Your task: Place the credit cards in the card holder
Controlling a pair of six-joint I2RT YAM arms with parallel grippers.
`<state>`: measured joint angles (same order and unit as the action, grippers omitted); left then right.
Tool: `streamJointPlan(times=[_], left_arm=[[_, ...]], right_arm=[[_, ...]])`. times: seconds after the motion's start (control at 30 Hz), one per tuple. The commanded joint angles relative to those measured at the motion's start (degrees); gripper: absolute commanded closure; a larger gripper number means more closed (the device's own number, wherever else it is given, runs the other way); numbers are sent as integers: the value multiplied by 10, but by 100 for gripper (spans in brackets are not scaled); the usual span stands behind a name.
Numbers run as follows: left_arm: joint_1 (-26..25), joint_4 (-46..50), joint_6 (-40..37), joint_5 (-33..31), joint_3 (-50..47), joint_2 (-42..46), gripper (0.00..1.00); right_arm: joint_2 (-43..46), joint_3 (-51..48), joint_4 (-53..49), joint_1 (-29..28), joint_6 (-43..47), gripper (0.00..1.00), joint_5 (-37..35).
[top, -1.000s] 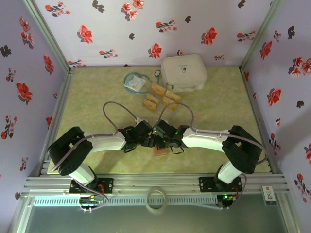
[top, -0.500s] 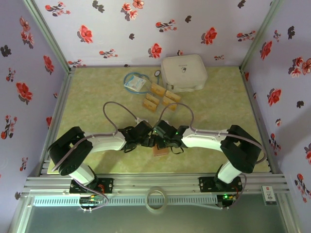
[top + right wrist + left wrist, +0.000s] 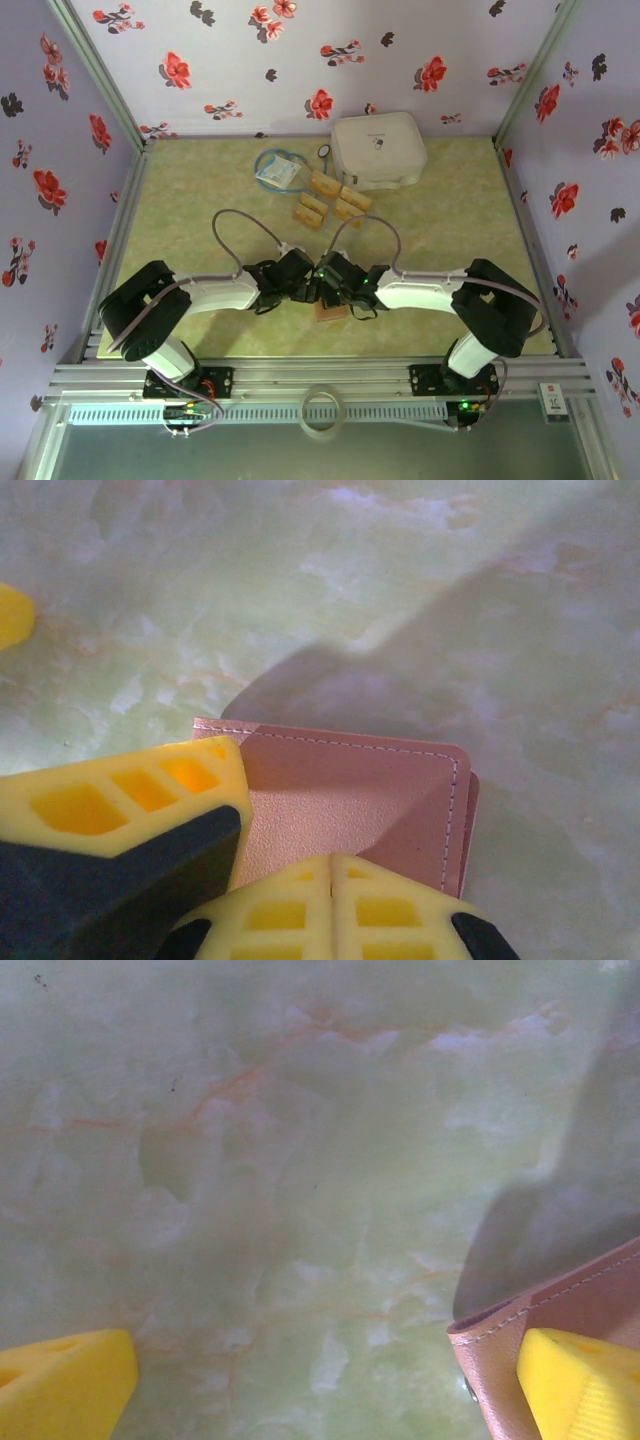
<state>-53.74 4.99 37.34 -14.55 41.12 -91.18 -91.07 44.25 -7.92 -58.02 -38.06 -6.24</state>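
Note:
The card holder (image 3: 330, 312), a reddish-brown folded wallet, lies flat near the table's front, under both wrists. My right gripper (image 3: 333, 865) is shut, its two pads pressed together with nothing between them, tips over the card holder (image 3: 350, 800). My left gripper (image 3: 320, 1390) is open wide; its right finger (image 3: 580, 1385) rests over a corner of the card holder (image 3: 560, 1310), and its left finger (image 3: 60, 1385) stands over bare table. That right finger (image 3: 130, 800) also shows in the right wrist view. Several golden-tan credit cards (image 3: 325, 185) lie loose farther back.
A large white rounded case (image 3: 378, 148) stands at the back, right of centre. A blue-white packet (image 3: 280, 170) lies to its left, beside the cards. Both arms (image 3: 320, 283) meet nose to nose mid-table, cables looping above them. Flowered walls close in three sides.
The right wrist has edged slightly toward the table's front. The card holder and the cards have not moved.

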Motion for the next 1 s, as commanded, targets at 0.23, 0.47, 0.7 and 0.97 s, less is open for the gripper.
streamJointPlan(times=[0.23, 0.47, 0.7, 0.97], left_arm=[[1, -6, 4, 37, -10, -46, 0], [1, -4, 5, 34, -10, -50, 0], [1, 1, 8, 31, -6, -54, 0], [1, 7, 10, 30, 1, -59, 0]], right_arm=[[-2, -102, 21, -30, -42, 100, 2], [15, -189, 142, -52, -38, 100, -16], [10, -236, 208, -71, -34, 100, -23], [-20, -272, 260, -90, -43, 100, -42]])
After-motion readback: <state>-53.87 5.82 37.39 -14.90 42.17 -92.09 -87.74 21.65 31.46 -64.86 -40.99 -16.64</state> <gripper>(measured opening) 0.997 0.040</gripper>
